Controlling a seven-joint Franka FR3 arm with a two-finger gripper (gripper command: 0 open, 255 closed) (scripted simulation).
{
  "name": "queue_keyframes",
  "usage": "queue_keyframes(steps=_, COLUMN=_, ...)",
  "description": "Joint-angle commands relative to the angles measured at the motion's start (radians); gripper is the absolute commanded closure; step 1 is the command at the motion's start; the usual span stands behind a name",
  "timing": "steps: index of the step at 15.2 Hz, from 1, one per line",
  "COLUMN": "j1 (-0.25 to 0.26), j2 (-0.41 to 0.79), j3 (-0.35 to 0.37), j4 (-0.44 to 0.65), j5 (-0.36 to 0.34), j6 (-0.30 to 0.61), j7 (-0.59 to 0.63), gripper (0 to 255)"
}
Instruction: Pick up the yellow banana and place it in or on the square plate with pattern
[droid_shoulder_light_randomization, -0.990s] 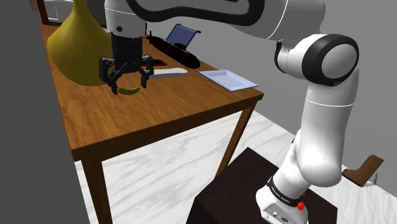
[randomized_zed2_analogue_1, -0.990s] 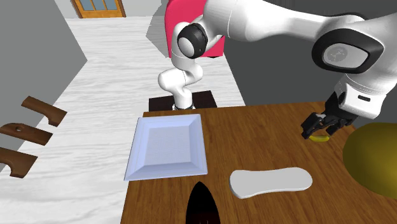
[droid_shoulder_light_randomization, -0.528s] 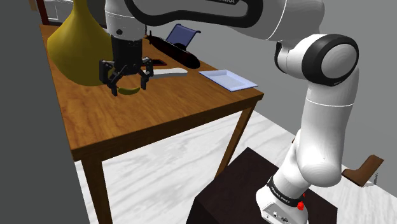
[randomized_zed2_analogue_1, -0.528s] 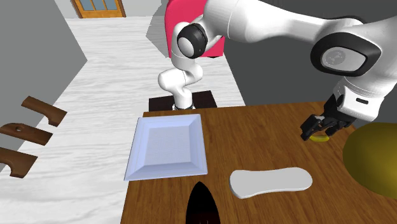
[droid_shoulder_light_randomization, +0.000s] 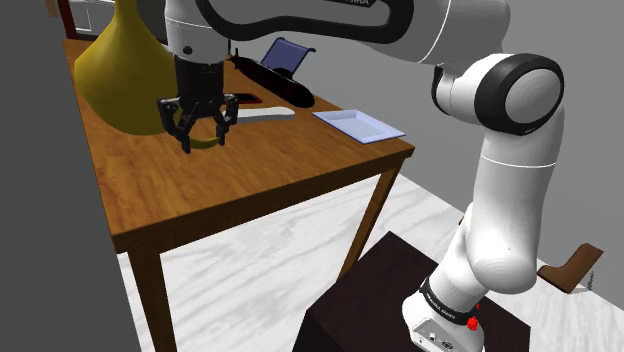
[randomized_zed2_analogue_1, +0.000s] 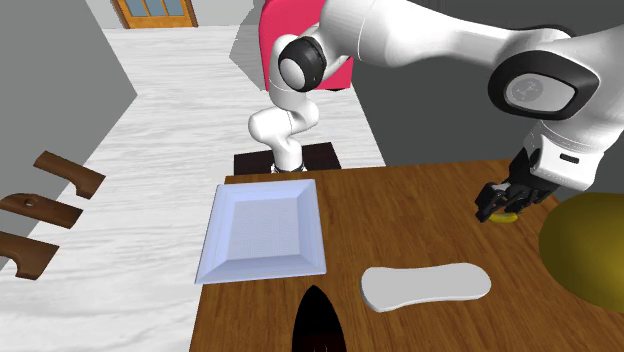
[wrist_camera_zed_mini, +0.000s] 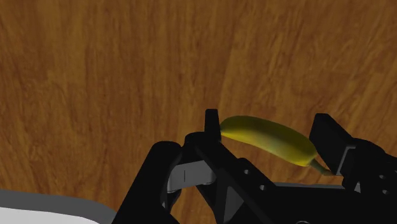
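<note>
A small yellow banana (wrist_camera_zed_mini: 280, 143) lies on the brown wooden table (droid_shoulder_light_randomization: 230, 190), between the two black fingers. My gripper (wrist_camera_zed_mini: 270, 127) points straight down and is shut on the banana, a finger on each side of it. In the shoulder view the gripper (droid_shoulder_light_randomization: 201, 140) stands in front of a big yellow vase, with the banana (droid_shoulder_light_randomization: 207, 144) showing at its tips. The pale blue square plate (droid_shoulder_light_randomization: 360, 124) sits apart, near the table's corner by the stand. In the second exterior view the plate (randomized_zed2_analogue_1: 265, 230) is far to the left of the gripper (randomized_zed2_analogue_1: 498, 208) and banana (randomized_zed2_analogue_1: 505, 216).
A large olive-yellow vase (droid_shoulder_light_randomization: 125, 70) stands close behind the gripper, at the second exterior view's right (randomized_zed2_analogue_1: 590, 250). A white oblong object (randomized_zed2_analogue_1: 425, 285) and a black pointed one (randomized_zed2_analogue_1: 318, 320) lie between gripper and plate. A blue object (droid_shoulder_light_randomization: 285, 55) sits further back.
The fingers have come together from wide open onto the banana. The arm and the banana have stayed where they were.
</note>
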Motion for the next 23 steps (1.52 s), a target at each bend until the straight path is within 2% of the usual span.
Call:
queue_keyframes(steps=1, j1=0.0, j2=0.0, j3=0.0, j4=0.0, j5=0.0, j6=0.0, j7=0.0, gripper=255)
queue_keyframes(steps=3, j1=0.0, j2=0.0, j3=0.0, j4=0.0, j5=0.0, j6=0.0, j7=0.0, gripper=255)
queue_keyframes(steps=10, j1=0.021, j2=0.031, j3=0.001, j4=0.139, j5=-0.013, j6=-0.111, j7=-0.002, gripper=255)
queue_keyframes(steps=20, j1=0.085, j2=0.128, j3=-0.003, j4=0.43, j5=-0.058, j6=-0.307, j7=-0.005, gripper=255)
queue_keyframes(steps=21, j1=0.087, j2=0.131, j3=-0.003, j4=0.437, j5=-0.059, j6=-0.311, j7=-0.005, gripper=255)
queue_keyframes(steps=23, j1=0.009, j2=0.022, j3=-0.001, j4=0.272, j5=-0.012, j6=-0.248, j7=-0.04, gripper=255)
